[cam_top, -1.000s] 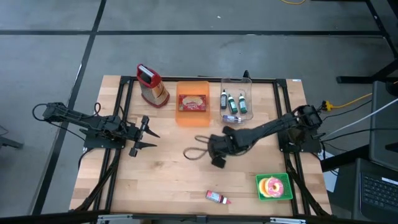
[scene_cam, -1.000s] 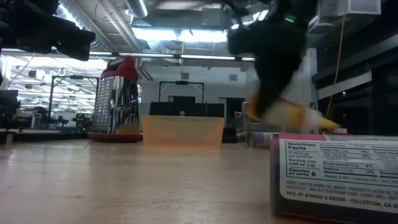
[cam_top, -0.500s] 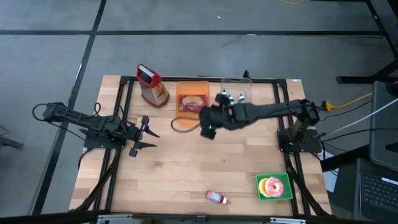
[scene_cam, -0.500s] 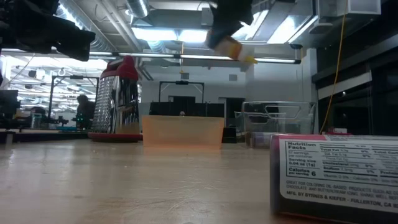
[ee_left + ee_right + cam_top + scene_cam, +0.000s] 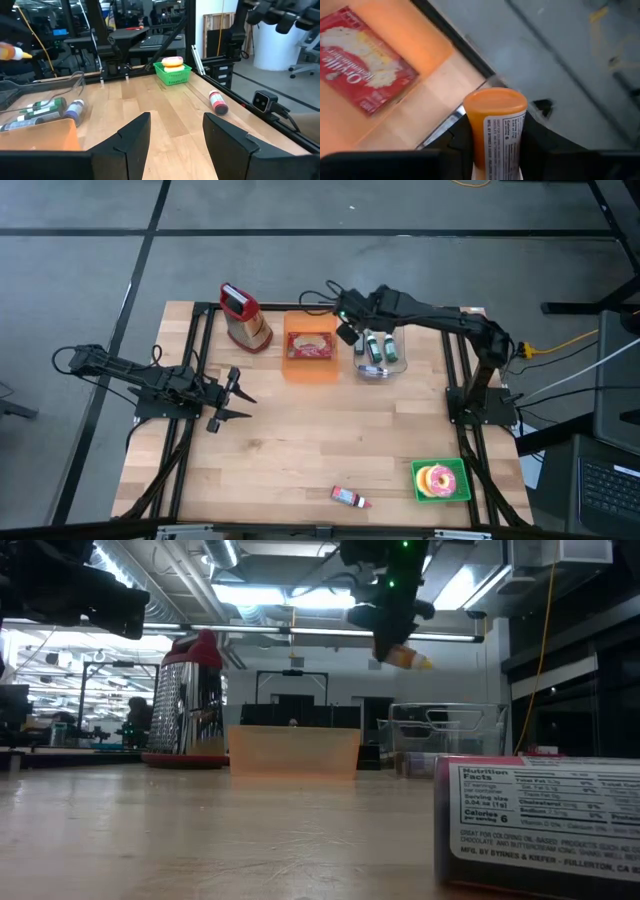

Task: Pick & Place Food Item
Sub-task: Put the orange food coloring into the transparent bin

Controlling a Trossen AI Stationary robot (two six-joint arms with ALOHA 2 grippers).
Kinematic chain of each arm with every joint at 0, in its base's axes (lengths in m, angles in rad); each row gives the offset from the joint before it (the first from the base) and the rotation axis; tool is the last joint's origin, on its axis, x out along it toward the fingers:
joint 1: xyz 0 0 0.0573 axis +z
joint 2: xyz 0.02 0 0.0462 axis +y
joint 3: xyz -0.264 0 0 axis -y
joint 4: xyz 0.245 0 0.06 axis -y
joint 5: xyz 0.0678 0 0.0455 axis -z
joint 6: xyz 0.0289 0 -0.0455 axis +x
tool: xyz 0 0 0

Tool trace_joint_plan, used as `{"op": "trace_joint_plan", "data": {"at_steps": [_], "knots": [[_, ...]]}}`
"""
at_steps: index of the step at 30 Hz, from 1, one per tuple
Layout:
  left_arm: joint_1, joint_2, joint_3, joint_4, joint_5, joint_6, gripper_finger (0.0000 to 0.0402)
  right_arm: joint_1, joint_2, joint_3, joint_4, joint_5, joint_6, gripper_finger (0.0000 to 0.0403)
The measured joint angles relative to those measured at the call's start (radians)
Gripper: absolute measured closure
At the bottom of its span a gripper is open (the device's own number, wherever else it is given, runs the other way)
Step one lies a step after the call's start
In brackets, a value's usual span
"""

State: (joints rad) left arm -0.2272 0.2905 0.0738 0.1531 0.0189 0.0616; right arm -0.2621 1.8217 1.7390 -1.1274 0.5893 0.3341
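High view: pale wooden slatted bench (image 5: 300, 450) on grey floor. One orange plastic bin (image 5: 311, 367) holding one red "Orville" popcorn box (image 5: 310, 345). Right gripper (image 5: 348, 321) above the bin's corner, clamped on one orange labelled bottle (image 5: 496, 130). Left gripper (image 5: 230, 399) parked, fingers apart.

Readable stuff is pretty thin here. The small bottle (image 5: 540, 823) up close in the low view has "Nutrition Facts" and "Calories 6" on it — rest is tiny print. The red packet (image 5: 362, 70) in the orange bin (image 5: 427, 37) says "Orville".
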Motion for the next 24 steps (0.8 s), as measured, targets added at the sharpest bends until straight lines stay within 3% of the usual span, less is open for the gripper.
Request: {"op": "trace_joint_plan", "data": {"at_steps": [5,13,24], "knots": [[0.0,0.0,0.0,-0.011,0.0,-0.005,0.0224,-0.028,0.0,0.0,0.0,-0.082,0.038,0.0246],[0.0,0.0,0.0,-0.023,-0.001,-0.023,0.0224,-0.016,0.0,0.0,-0.036,-0.038,0.103,0.0174],[0.0,0.0,0.0,-0.023,-0.001,-0.025,0.0224,0.057,0.0,0.0,-0.159,0.002,0.208,0.0172]]}}
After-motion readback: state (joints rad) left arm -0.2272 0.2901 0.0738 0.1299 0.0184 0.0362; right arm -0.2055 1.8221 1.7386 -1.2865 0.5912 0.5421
